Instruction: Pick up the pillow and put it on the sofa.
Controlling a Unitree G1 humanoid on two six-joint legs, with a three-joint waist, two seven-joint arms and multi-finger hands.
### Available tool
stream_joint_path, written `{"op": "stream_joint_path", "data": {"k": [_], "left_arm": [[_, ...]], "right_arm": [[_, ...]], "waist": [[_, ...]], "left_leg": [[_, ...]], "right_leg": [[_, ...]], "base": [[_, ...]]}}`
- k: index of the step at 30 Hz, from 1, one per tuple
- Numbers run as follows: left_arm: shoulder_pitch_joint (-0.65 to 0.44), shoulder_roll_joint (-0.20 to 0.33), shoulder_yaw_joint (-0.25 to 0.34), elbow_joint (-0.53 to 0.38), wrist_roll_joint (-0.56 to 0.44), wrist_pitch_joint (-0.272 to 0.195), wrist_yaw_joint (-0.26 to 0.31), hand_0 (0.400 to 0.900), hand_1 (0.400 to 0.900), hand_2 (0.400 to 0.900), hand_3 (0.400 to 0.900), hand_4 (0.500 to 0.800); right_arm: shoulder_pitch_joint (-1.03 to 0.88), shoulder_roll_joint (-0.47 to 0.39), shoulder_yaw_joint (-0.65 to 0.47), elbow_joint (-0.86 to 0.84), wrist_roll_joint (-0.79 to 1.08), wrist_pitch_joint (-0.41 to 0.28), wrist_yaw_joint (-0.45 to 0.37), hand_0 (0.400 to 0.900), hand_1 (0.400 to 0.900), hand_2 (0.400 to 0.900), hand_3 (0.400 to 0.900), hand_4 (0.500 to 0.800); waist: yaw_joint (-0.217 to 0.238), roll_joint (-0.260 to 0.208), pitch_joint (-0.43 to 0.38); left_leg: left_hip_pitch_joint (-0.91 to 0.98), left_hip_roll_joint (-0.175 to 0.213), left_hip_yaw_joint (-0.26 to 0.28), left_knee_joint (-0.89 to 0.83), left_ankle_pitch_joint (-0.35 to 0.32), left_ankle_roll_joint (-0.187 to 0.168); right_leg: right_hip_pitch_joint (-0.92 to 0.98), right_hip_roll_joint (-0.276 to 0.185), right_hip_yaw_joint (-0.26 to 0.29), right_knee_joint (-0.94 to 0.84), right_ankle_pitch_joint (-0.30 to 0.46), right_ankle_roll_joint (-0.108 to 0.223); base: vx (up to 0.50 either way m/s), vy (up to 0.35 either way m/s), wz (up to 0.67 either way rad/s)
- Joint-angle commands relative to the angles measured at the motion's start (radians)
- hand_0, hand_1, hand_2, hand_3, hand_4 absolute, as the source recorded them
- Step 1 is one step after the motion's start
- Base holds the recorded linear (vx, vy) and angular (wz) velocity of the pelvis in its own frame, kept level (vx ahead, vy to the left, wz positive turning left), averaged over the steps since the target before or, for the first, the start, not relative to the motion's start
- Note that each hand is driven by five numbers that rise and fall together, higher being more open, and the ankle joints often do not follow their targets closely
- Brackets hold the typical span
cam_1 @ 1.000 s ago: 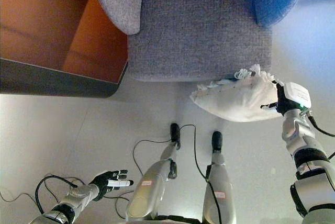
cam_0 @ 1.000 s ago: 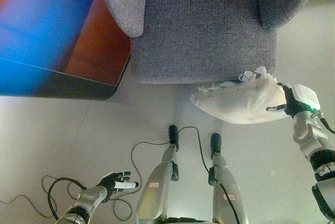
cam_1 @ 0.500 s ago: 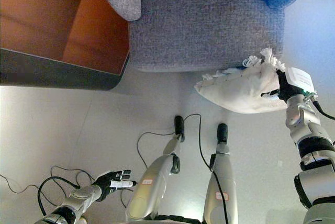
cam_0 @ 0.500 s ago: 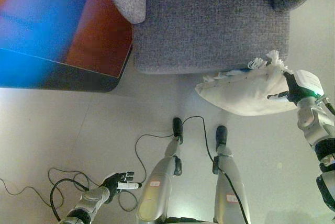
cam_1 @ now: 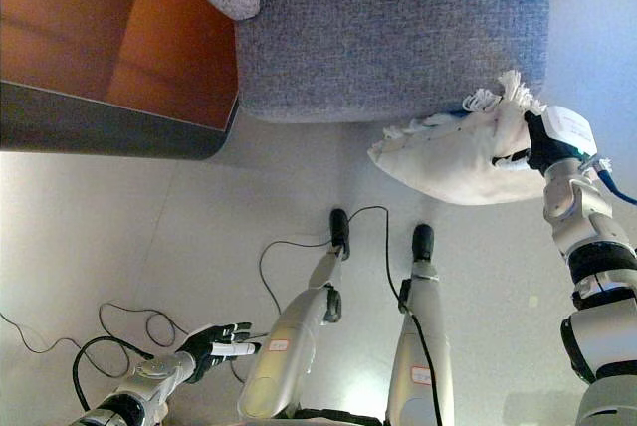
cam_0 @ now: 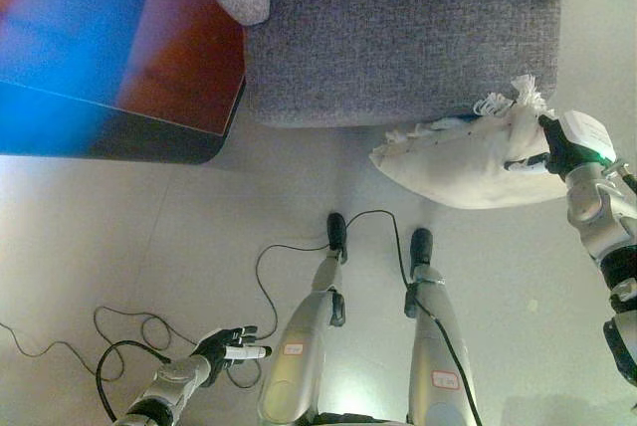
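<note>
The right hand [cam_0: 559,150] is open at one end of the white, fringed cloth pillow [cam_0: 460,159], which rests on the pale floor [cam_0: 149,227], just in front of the grey fabric sofa [cam_0: 398,33]; pillow's fringe overlaps the seat's front edge, contact can't be told. Left hand [cam_0: 227,346] hangs low at lower left w/ fingers loosely spread, holding nothing. Reddish-brown wooden panel w/ dark edge [cam_1: 119,68] stands left of the sofa.

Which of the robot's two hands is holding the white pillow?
Neither yet; the right hand is open at the pillow by the sofa. The left hand hangs low, holding nothing.
</note>
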Motion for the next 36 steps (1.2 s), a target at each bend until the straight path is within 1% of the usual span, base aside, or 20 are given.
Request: {"op": "stream_joint_path", "data": {"k": [1, 3, 6, 8, 11, 14, 17, 19, 22, 24, 26, 28, 33, 36], "left_arm": [[0.084, 0.048, -0.034, 0.017, -0.006, 0.043, 0.001, 0.900, 0.900, 0.900, 0.900, 0.800], [0.085, 0.050, -0.036, 0.016, -0.007, 0.044, 0.000, 0.900, 0.900, 0.900, 0.900, 0.800], [0.083, 0.048, -0.037, 0.020, -0.009, 0.044, 0.004, 0.900, 0.900, 0.900, 0.900, 0.800], [0.086, 0.044, -0.036, 0.035, -0.008, 0.028, 0.004, 0.900, 0.900, 0.900, 0.900, 0.800], [0.085, 0.038, -0.038, 0.043, -0.010, 0.018, 0.008, 0.900, 0.900, 0.900, 0.900, 0.800], [0.085, 0.032, -0.037, 0.049, -0.010, -0.001, 0.009, 0.900, 0.900, 0.900, 0.900, 0.800], [0.084, 0.032, -0.038, 0.052, -0.011, -0.009, 0.008, 0.900, 0.900, 0.900, 0.900, 0.800], [0.085, 0.033, -0.032, 0.060, -0.005, -0.015, 0.000, 0.900, 0.900, 0.900, 0.900, 0.800], [0.090, 0.037, -0.025, 0.075, 0.001, -0.033, -0.008, 0.900, 0.900, 0.900, 0.900, 0.800], [0.095, 0.037, -0.014, 0.083, 0.011, -0.039, -0.010, 0.900, 0.900, 0.900, 0.900, 0.800], [0.100, 0.038, -0.005, 0.089, 0.020, -0.033, -0.008, 0.900, 0.900, 0.900, 0.900, 0.800], [0.104, 0.042, 0.003, 0.092, 0.025, -0.031, -0.013, 0.900, 0.900, 0.900, 0.900, 0.800], [0.127, 0.059, 0.023, 0.088, 0.043, -0.024, -0.030, 0.900, 0.900, 0.900, 0.900, 0.800], [0.136, 0.068, 0.031, 0.087, 0.051, -0.018, -0.029, 0.900, 0.900, 0.900, 0.900, 0.800]], "right_arm": [[-0.119, -0.138, 0.063, -0.047, 0.056, -0.016, 0.039, 0.400, 0.400, 0.400, 0.400, 0.500], [-0.138, -0.139, 0.072, -0.045, 0.075, -0.005, 0.059, 0.400, 0.400, 0.400, 0.400, 0.500], [-0.147, -0.139, 0.070, -0.041, 0.107, -0.008, 0.056, 0.400, 0.400, 0.400, 0.400, 0.500], [-0.153, -0.136, 0.062, -0.027, 0.110, -0.020, 0.059, 0.400, 0.400, 0.400, 0.400, 0.500], [-0.153, -0.131, 0.059, -0.021, 0.113, -0.028, 0.057, 0.400, 0.400, 0.400, 0.400, 0.500], [-0.153, -0.129, 0.059, -0.023, 0.115, -0.024, 0.057, 0.400, 0.400, 0.400, 0.400, 0.500], [-0.146, -0.128, 0.056, -0.019, 0.113, -0.030, 0.058, 0.400, 0.400, 0.400, 0.400, 0.500], [-0.148, -0.129, 0.056, -0.018, 0.116, -0.042, 0.069, 0.400, 0.400, 0.400, 0.400, 0.500], [-0.138, -0.129, 0.055, -0.027, 0.111, -0.091, 0.089, 0.400, 0.400, 0.400, 0.400, 0.500], [-0.129, -0.127, 0.059, -0.054, 0.104, -0.114, 0.091, 0.400, 0.400, 0.400, 0.400, 0.500], [-0.121, -0.126, 0.062, -0.097, 0.103, -0.117, 0.093, 0.400, 0.400, 0.400, 0.400, 0.500], [-0.110, -0.122, 0.061, -0.123, 0.090, -0.136, 0.097, 0.400, 0.400, 0.400, 0.400, 0.500], [-0.074, -0.129, 0.070, -0.228, 0.079, -0.133, 0.137, 0.400, 0.400, 0.400, 0.400, 0.500], [-0.053, -0.135, 0.064, -0.263, 0.085, -0.152, 0.161, 0.400, 0.400, 0.400, 0.400, 0.500]], "waist": [[0.010, 0.031, 0.032], [0.014, 0.032, 0.032], [0.014, 0.033, 0.032], [0.015, 0.034, 0.032], [0.014, 0.035, 0.032], [0.014, 0.035, 0.032], [0.013, 0.032, 0.032], [0.013, 0.027, 0.032], [0.012, 0.018, 0.032], [0.010, 0.006, 0.032], [0.007, -0.011, 0.032], [0.006, -0.027, 0.027], [0.007, -0.081, -0.015], [0.010, -0.117, -0.044]], "left_leg": [[0.048, -0.033, -0.032, 0.024, -0.108, -0.047], [0.041, -0.032, -0.032, 0.023, -0.106, -0.047], [0.032, -0.032, -0.032, 0.024, -0.106, -0.046], [0.030, -0.032, -0.032, 0.024, -0.105, -0.046], [0.027, -0.031, -0.032, 0.027, -0.105, -0.046], [0.029, -0.030, -0.031, 0.028, -0.105, -0.047], [0.034, -0.029, -0.030, 0.027, -0.106, -0.046], [0.043, -0.027, -0.030, 0.025, -0.108, -0.046], [0.069, -0.024, -0.029, 0.022, -0.113, -0.047], [0.095, -0.022, -0.029, 0.021, -0.120, -0.048], [0.130, -0.018, -0.027, 0.019, -0.127, -0.050], [0.161, -0.015, -0.026, 0.015, -0.133, -0.052], [0.227, 0.001, -0.018, 0.000, -0.146, -0.060], [0.266, 0.010, -0.014, -0.008, -0.158, -0.063]], "right_leg": [[0.087, 0.007, -0.057, -0.233, 0.138, 0.015], [0.078, 0.007, -0.056, -0.231, 0.139, 0.015], [0.069, 0.009, -0.054, -0.227, 0.137, 0.014], [0.064, 0.009, -0.053, -0.223, 0.137, 0.015], [0.057, 0.009, -0.052, -0.217, 0.137, 0.015], [0.057, 0.008, -0.052, -0.215, 0.137, 0.016], [0.061, 0.007, -0.055, -0.217, 0.139, 0.017], [0.071, 0.007, -0.056, -0.222, 0.140, 0.016], [0.096, 0.007, -0.061, -0.228, 0.139, 0.016], [0.123, 0.006, -0.064, -0.235, 0.138, 0.015], [0.159, 0.006, -0.068, -0.246, 0.140, 0.016], [0.193, 0.007, -0.071, -0.260, 0.142, 0.018], [0.275, 0.011, -0.085, -0.305, 0.149, 0.023], [0.329, 0.015, -0.092, -0.337, 0.155, 0.027]], "base": [[0.00, 0.000, 0.00], [0.00, 0.000, 0.00], [0.00, 0.000, 0.00], [0.00, 0.000, 0.00], [0.00, 0.006, -0.01], [0.00, 0.006, -0.01], [0.00, 0.000, 0.00], [0.00, 0.000, 0.00], [0.00, 0.000, 0.00], [0.00, 0.000, 0.00], [0.00, 0.000, 0.00], [0.02, -0.006, 0.00], [0.04, -0.023, 0.00], [0.05, -0.023, 0.00]]}}
